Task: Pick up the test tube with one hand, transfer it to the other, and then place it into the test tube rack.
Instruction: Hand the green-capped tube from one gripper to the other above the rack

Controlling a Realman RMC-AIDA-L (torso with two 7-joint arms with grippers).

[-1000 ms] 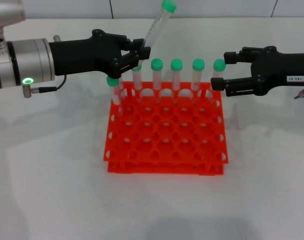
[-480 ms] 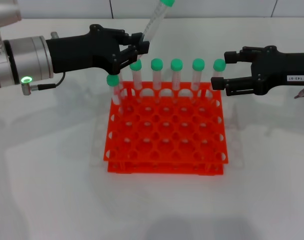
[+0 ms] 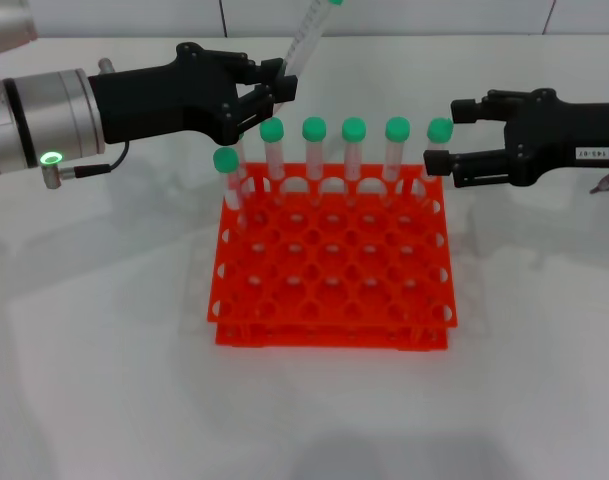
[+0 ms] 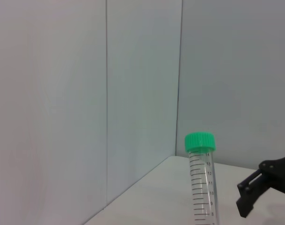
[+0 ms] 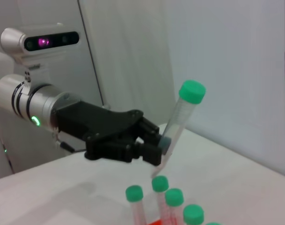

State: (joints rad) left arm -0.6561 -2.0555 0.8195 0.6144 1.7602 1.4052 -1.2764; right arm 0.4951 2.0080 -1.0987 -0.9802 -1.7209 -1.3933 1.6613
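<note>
Head view: the test tube rack (image 3: 332, 262) is seen below and between both sets of jaws, with green-capped tubes (image 3: 354, 155) standing along its far row and one at its left edge. The left gripper (image 3: 276, 92) is held above the rack's far-left corner, its jaws clamped on the lower part of the test tube (image 3: 302, 42). From those jaws the tube's long axis runs upward and leans toward the right arm, so that its capped end passes out of the top of this view; the cap is shown in the right wrist view (image 5: 192, 91). The right gripper (image 3: 440, 136) is held level at the rack's far-right corner, jaws apart and empty, one above the other, pointing toward the left arm. The held tube lies well apart from these open jaws, off toward the left arm and higher. The left arm is thus the nearer, being already in contact; the hand-over is judged to turn on closing this sideways gap and on meeting the tilted shaft above the left fingers.

Compared with a second ago, the left gripper and tube have been raised slightly; the right gripper is unchanged.
</note>
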